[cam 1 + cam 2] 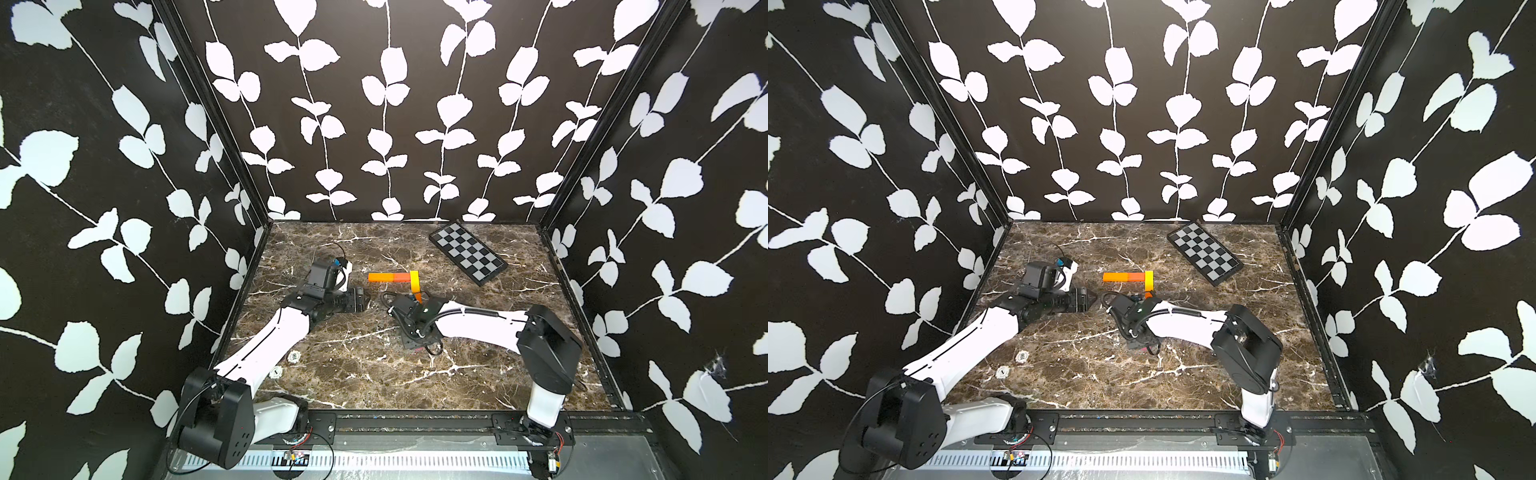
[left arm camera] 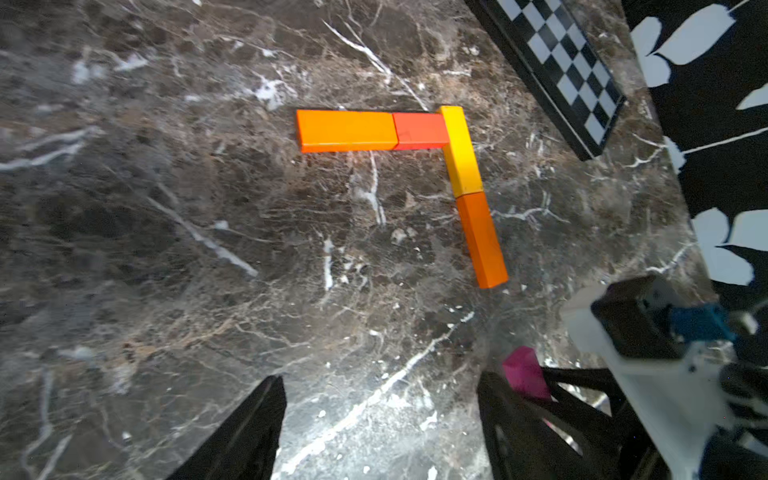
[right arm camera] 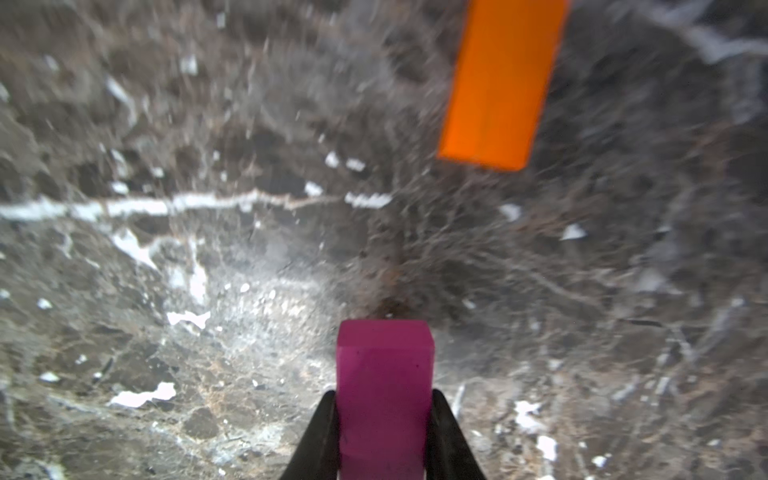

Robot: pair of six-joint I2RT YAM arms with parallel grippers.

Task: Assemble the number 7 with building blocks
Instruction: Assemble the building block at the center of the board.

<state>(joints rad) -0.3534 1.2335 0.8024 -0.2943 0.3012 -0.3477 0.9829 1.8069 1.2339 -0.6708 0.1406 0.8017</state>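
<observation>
Your right gripper [image 3: 384, 395] pinches the pink block [image 3: 384, 365], the 7's last piece, just near of the orange stem bar [image 3: 503, 83], while your left gripper [image 2: 380, 376] waits spread and empty; next, seemingly, align it end-to-end and lower.

On marble tabletop [image 1: 374, 374]: checkered board [image 1: 468, 252] flat, upper right. Mid-frame: orange bar [image 1: 380, 277] and red-orange bar [image 1: 401, 277] end to end; yellow bar [image 1: 414, 281], then second orange bar [image 1: 418, 296] below, apparently all touching.
</observation>
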